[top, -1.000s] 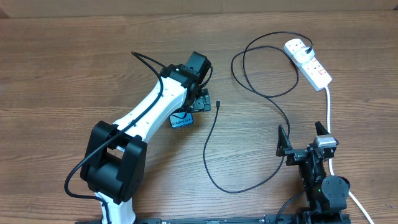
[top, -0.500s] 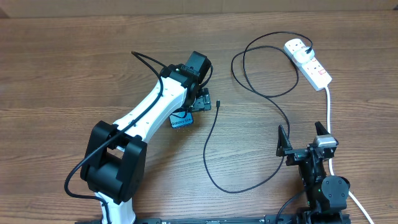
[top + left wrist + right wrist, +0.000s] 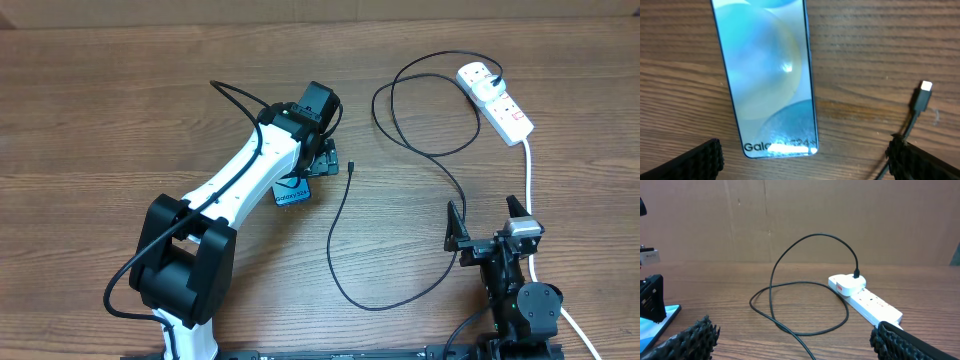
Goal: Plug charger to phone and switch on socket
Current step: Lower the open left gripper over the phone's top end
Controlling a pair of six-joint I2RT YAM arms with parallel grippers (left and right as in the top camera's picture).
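Note:
The phone (image 3: 765, 75) lies flat on the table with its cyan-blue screen lit, black text at its near end. In the overhead view it (image 3: 292, 193) is mostly hidden under my left arm. My left gripper (image 3: 805, 160) is open, hovering over the phone's text end, one finger on each side. The charger's connector tip (image 3: 923, 95) lies on the wood just right of the phone, untouched. The black cable (image 3: 345, 230) loops across the table to its plug (image 3: 497, 80), seated in the white socket (image 3: 495, 100) at the far right. My right gripper (image 3: 487, 222) is open and empty, near the front edge.
The socket's thick white cord (image 3: 528, 180) runs toward me past the right arm. In the right wrist view the cable (image 3: 790, 325) loops in front of the socket (image 3: 865, 297). A cardboard wall stands behind the table.

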